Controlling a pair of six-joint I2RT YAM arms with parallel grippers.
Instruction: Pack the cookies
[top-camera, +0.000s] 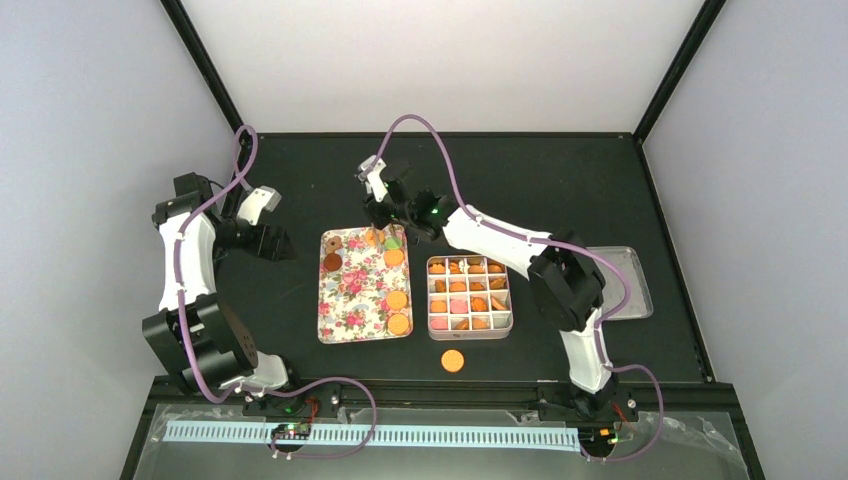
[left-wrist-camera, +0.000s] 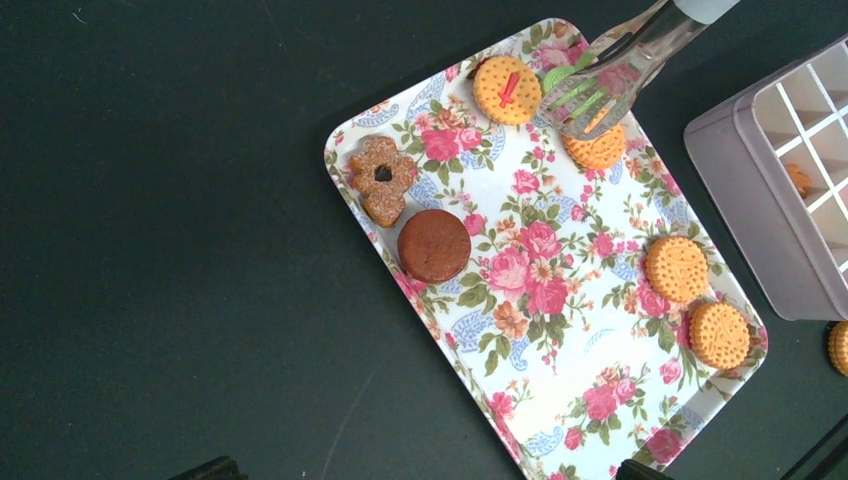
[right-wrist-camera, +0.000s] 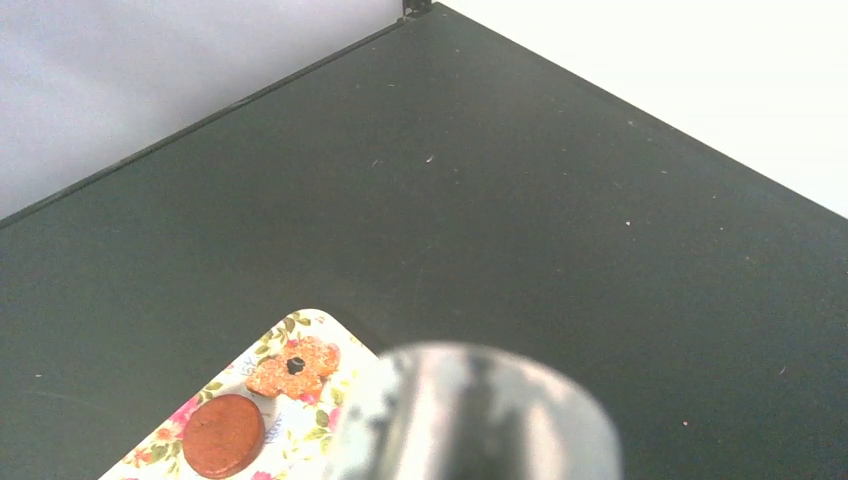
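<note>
Over a floral tray (top-camera: 355, 300) on a black table (top-camera: 560, 180), the right gripper (top-camera: 381, 205) reaches in from the far side, its jaws clamped on metal tongs (left-wrist-camera: 625, 55). The left gripper (top-camera: 275, 243) hangs just off the tray's far left corner with its jaws wide apart, gripping nothing.

The left wrist view shows the tong tips. They are spread and sit over a green biscuit (left-wrist-camera: 560, 78) and an orange one (left-wrist-camera: 597, 150) at the tray's far end. Beside them lies an orange one with a red mark (left-wrist-camera: 507, 90). The same view picks out the other cookies (left-wrist-camera: 677, 268) on the tray: two orange ones side by side at its right edge, plus a brown flower shape (left-wrist-camera: 382, 180) and a dark brown round (left-wrist-camera: 434, 245) on the left.

The right wrist view gives only the tongs as a blur up close, the tray's corner with the two brown pieces, and bare table. Its own jaws are out of sight there.

Only the top view shows the whole box (top-camera: 470, 333), just right of the tray and not touching it. It has four rows of four cells, most of them holding cookies, chiefly orange with a few pink. One orange cookie (top-camera: 452, 361) lies loose on the table just in front of the box.
</note>
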